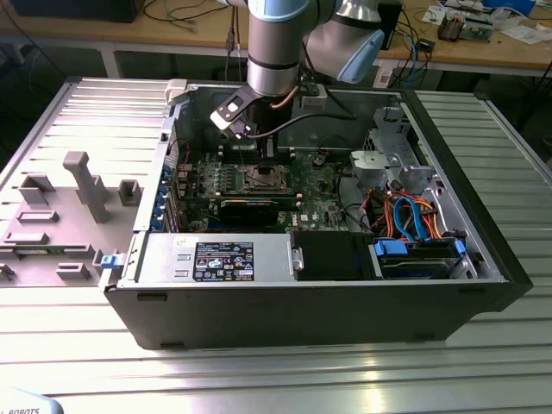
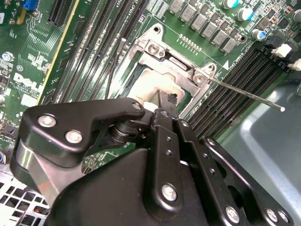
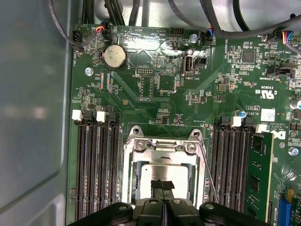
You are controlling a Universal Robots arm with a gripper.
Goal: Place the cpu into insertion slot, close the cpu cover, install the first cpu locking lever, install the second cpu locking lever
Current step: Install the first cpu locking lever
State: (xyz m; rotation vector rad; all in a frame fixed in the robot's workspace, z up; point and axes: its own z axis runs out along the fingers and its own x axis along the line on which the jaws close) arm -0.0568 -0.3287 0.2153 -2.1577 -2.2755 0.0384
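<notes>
Cpu, the flat silver-grey square chip [image 3: 149, 172], lies in the dark silver-rimmed insertion slot [image 1: 261, 179], right under the black gripper [image 3: 162, 185], whose fingertips are pressed together. The thin silver windowed cpu cover [image 3: 162, 147] lies around it. A thin steel lever rod [image 2: 244, 94] juts free alongside. Long black memory slots [image 3: 96, 169] flank both sides, and the grey case wall [image 3: 33, 117] stands beyond.

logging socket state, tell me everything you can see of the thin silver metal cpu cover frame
The thin silver metal cpu cover is a square frame with a large window and two round fasteners on one bar. It seems to lie flat over the dull grey square cpu. The black gripper, shut, sits at the window; contact unclear. A thin lever rod juts beside it.
</notes>
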